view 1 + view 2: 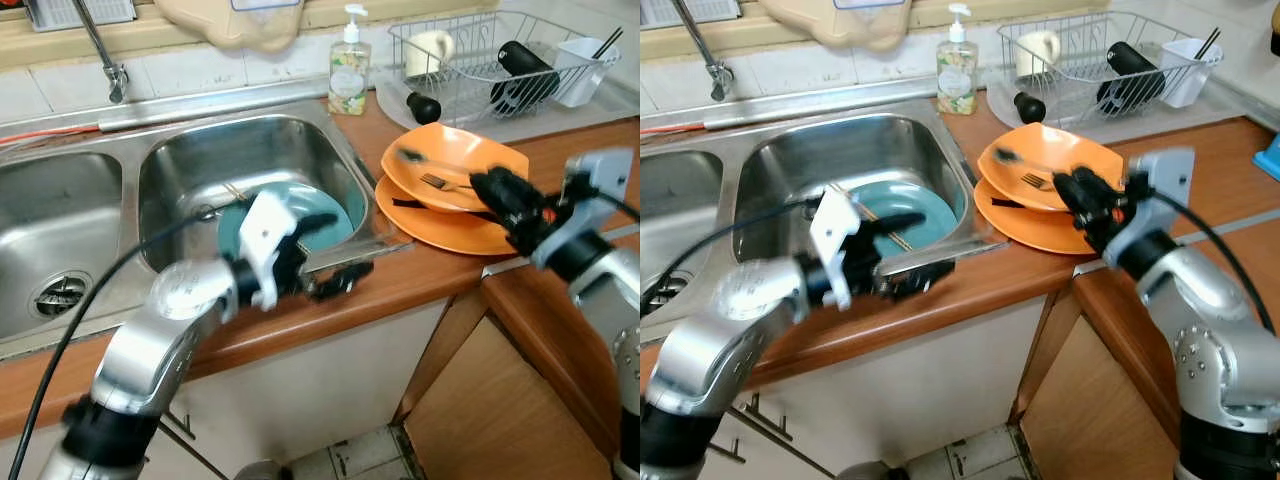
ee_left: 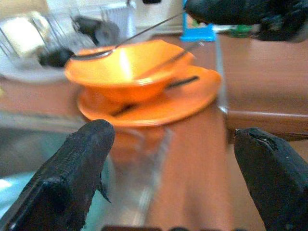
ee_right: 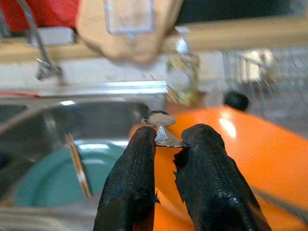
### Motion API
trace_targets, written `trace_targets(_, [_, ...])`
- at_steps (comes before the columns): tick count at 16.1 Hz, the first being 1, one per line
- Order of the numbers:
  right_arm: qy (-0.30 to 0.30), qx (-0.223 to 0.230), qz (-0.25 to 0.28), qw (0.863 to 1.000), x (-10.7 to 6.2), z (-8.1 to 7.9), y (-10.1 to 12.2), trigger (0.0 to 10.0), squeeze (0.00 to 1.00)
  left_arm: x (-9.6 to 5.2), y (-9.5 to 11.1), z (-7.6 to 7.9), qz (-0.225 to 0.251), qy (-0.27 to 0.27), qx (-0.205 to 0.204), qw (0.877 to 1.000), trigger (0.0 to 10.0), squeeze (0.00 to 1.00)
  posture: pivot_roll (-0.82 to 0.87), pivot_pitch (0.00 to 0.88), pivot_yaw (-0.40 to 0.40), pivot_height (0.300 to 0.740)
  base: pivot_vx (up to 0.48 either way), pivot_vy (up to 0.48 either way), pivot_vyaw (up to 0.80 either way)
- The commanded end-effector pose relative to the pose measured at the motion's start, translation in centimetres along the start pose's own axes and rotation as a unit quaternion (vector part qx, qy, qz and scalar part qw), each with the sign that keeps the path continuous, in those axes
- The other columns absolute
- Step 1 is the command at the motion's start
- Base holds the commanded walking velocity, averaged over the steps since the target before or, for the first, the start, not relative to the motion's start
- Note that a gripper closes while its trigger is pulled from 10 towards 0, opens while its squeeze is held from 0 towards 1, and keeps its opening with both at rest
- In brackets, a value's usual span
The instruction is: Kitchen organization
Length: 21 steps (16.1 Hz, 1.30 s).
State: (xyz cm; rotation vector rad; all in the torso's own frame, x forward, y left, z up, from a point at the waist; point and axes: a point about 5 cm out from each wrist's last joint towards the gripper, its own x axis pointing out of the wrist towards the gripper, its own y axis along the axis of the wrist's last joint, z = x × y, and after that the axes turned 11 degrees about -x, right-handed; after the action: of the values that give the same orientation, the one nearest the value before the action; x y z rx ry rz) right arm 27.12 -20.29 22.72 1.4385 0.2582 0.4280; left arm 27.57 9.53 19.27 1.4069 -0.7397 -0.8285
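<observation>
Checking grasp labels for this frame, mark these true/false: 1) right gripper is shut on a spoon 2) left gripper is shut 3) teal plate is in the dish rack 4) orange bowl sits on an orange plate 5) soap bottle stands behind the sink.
1) True: the right gripper pinches the spoon.
2) False: the left gripper is open, empty.
3) False: the teal plate lies in the sink.
4) True: orange bowl on orange plate.
5) True: soap bottle.

Sink (image 1: 330,140) set in tabletop (image 1: 560,150), plate (image 1: 335,225) inside; stacked plates (image 1: 450,230) to its right bearing fork (image 1: 433,182); drying rack (image 1: 480,70) behind them; soap bottle (image 1: 349,68) behind sink.
</observation>
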Motion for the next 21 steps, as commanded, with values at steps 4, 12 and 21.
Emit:
trace_targets(4, [0.063,-0.014,0.010,0.998,1.4,-2.8,1.1,0.0,0.00,1.9,2.1,-1.2,0.029,0.021,0.094,0.995,10.0,0.00,-0.05,0.000,0.061,0.740,0.000,0.000,0.00])
trace_targets(12, [0.109,-0.030,-0.003,0.994,3.1,-5.8,1.4,0.0,0.00,3.8,2.8,-3.6,0.022,0.080,0.236,0.968,0.0,0.00,-0.05,0.000,0.061,0.740,0.000,0.000,0.00])
trace_targets(21, [0.124,-0.017,0.003,0.992,4.0,-7.6,1.8,0.0,0.00,4.3,2.3,-4.6,0.005,0.108,0.321,0.941,0.0,0.00,-0.06,0.000,0.060,0.740,0.000,0.000,0.00])
